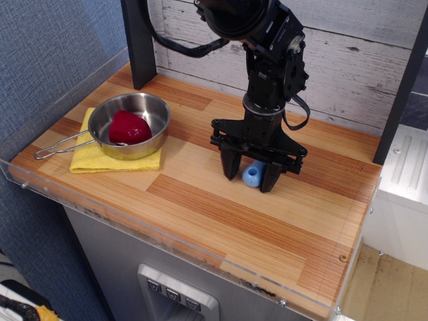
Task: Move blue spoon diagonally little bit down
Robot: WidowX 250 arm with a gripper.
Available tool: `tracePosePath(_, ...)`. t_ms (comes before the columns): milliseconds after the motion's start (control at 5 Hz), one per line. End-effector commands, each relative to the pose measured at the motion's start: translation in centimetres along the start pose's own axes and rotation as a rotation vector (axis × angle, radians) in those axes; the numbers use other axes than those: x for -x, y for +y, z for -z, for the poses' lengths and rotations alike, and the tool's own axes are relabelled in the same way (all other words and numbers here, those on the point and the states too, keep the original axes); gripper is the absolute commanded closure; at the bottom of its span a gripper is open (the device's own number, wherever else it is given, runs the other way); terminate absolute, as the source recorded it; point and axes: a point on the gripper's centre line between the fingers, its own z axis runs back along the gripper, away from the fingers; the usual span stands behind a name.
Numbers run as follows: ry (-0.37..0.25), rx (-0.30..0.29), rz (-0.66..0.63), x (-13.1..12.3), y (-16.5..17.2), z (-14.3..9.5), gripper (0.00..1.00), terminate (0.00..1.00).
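Note:
The blue spoon (252, 175) lies on the wooden tabletop right of centre. Only the rounded end of its light-blue handle shows; the grey bowl is hidden behind the gripper. My black gripper (250, 172) is down at the table and straddles the handle, with one finger (229, 164) on its left and the other (270, 178) on its right. The fingers stand a little wider than the handle, with a small gap on the left side. I cannot tell whether the right finger touches it.
A steel pan (155, 114) with a long wire handle holds a red object (130, 126) and sits on a yellow cloth (90, 159) at the left. A black post (138, 40) stands at the back left. A clear acrylic rim (167, 235) edges the table's front.

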Motion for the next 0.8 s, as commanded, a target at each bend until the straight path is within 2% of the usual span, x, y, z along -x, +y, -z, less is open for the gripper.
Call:
tracePosePath(0,-0.093,0.038,-0.017,-0.4,1.7,-2.2,1.0,0.0)
tracePosePath(200,-0.294,-0.03,-0.011,-0.3,2.6,-5.9,1.0,0.0)
tracePosePath(400,-0.39,-0.039,-0.031,0.9,3.0,-8.9,1.0,0.0)
tracePosePath(600,-0.433,0.011,0.0,3.2,1.6,-10.5,1.0,0.0)
